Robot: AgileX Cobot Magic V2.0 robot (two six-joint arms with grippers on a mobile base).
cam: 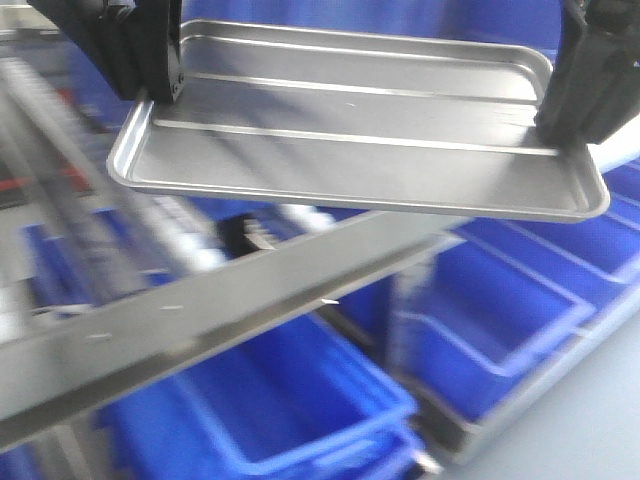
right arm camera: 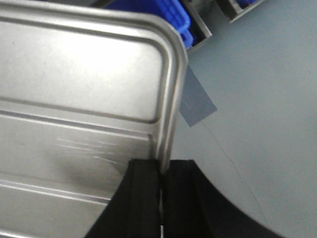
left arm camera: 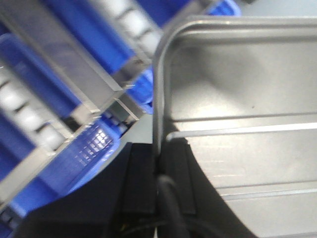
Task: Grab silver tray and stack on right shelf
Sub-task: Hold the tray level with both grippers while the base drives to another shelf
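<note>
A: Your left pincer (cam: 160, 90) is clamped on the silver tray (cam: 360, 150). Its black fingers (left arm camera: 141, 178) nip the rim of one short end, one on each side of it.

B: Your right pincer (cam: 572, 118) does the same at the opposite short end. In its wrist view, both pads (right arm camera: 146, 198) pinch the rim with no gap showing.

A: So the tray hangs in the air between your two pincers, open side up. Its two long raised ribs run from one pincer across to the other.

B: It looks roughly level, though the front view is blurred.

A: Below your left pincer is a shelf (cam: 200, 320). Its broad steel edge bar crosses slantwise under the tray, and the tray appears to sit apart from it, above.

B: Past the rim on your left pincer's outer side, the wrist view catches white rollers (left arm camera: 25, 119) in their rails, soft with blur.

A: Blue bins (cam: 300, 400) sit lower down, under the bar and beneath the stretch towards your right pincer.

B: On the outer side of your right pincer you have grey floor (right arm camera: 257, 124), with a patch of grey tape (right arm camera: 198, 101) lying just beside the tray's rounded corner.
</note>
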